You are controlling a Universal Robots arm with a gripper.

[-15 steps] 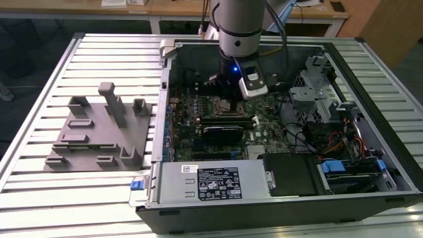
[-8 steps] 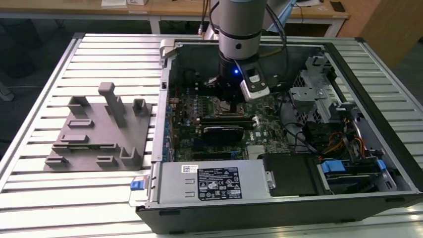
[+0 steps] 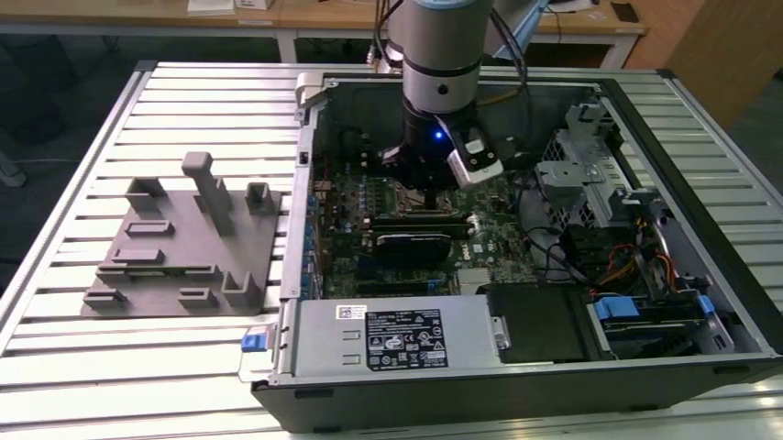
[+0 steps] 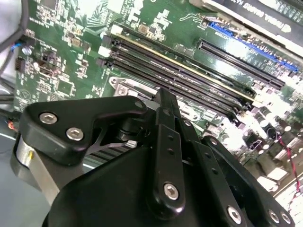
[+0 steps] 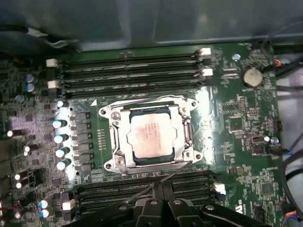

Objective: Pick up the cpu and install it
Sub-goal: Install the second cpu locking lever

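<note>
The cpu [image 5: 150,135], a small square chip with a silvery top, lies flat inside the metal socket frame [image 5: 116,142] on the green motherboard [image 5: 236,118] in the first wrist view. My gripper [image 5: 157,185] hovers just off the socket's edge, over the memory slots, with its black fingers [image 4: 165,113] pressed together and nothing between them. In the exterior view the gripper [image 3: 423,197] hangs low inside the open computer case [image 3: 636,119], over the middle of the board, and covers part of the socket.
A grey fixture plate with upright blocks [image 3: 183,238] lies on the slatted table at the exterior view's left. Inside the case are a power supply [image 3: 391,335], a black card [image 3: 423,240], memory slots [image 5: 128,71], and cables and drive bays [image 3: 612,257].
</note>
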